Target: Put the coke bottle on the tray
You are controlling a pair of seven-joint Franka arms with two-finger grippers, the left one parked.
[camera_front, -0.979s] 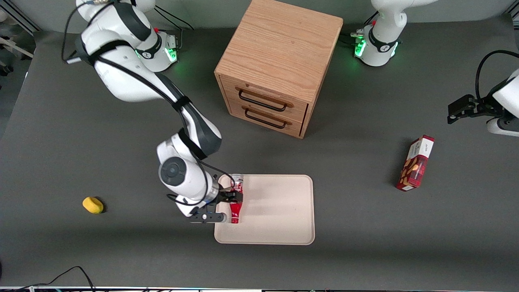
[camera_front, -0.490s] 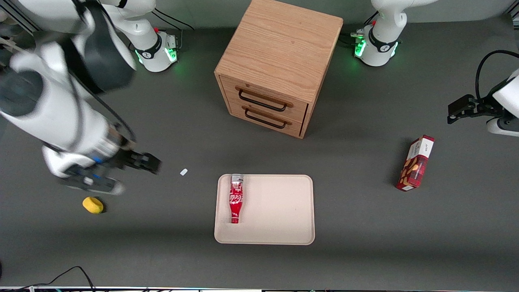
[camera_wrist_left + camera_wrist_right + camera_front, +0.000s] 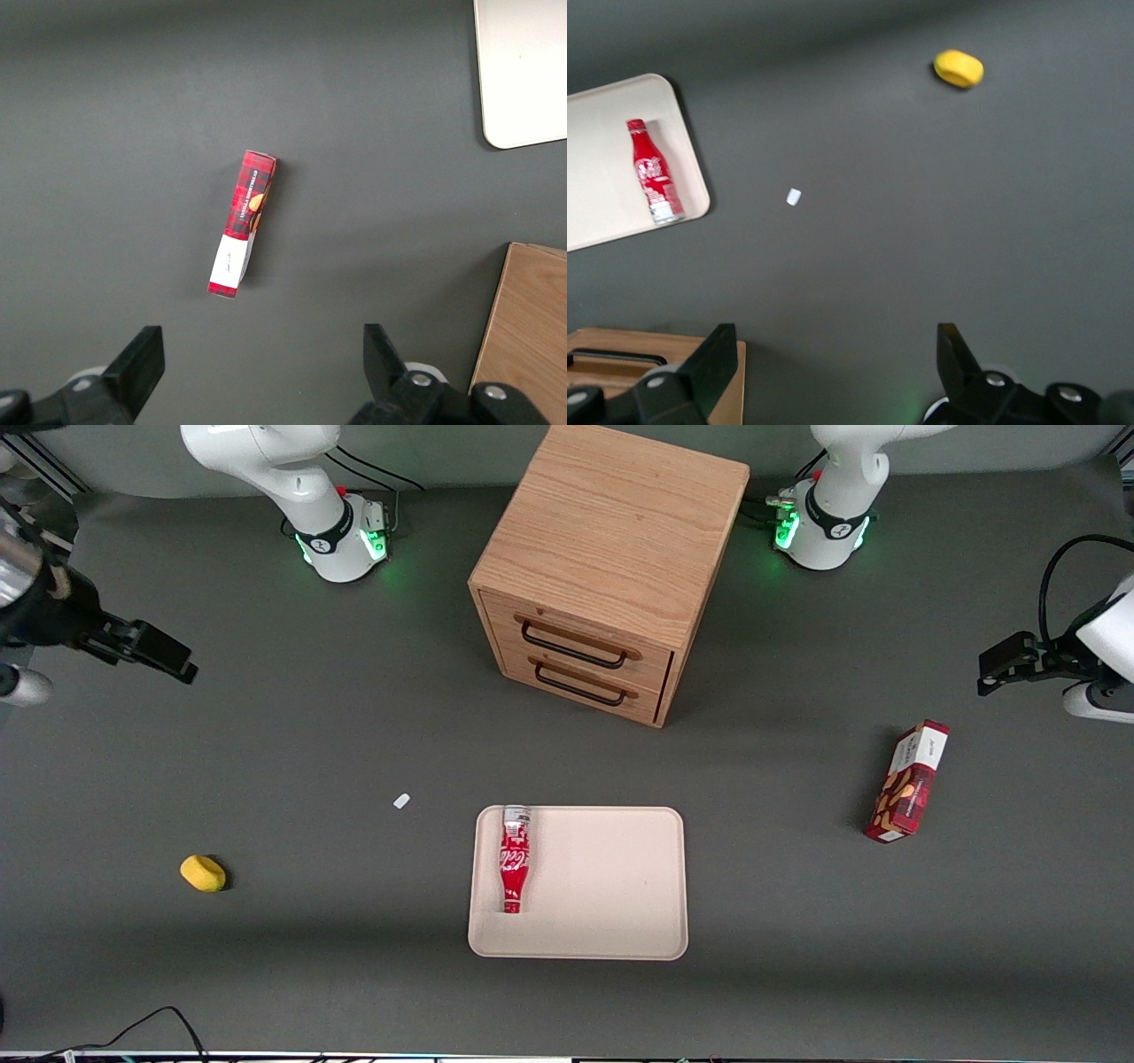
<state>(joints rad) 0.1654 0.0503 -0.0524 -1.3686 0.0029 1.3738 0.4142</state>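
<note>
Front view shows the coke bottle lying inside the tray beside its rim, free to roll if jolted, while the tool, open and empty, hangs at the frame's upper left.

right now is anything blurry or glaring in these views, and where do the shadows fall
Front view: sharp overall, no glare; the coke bottle on the tray is crisp, a soft shadow band runs across the table nearer the camera, green base lights glow. Right wrist view: clear, the open gripper dark at the frame edge. Left wrist view: evenly lit, the snack box casts a faint shadow.
</note>
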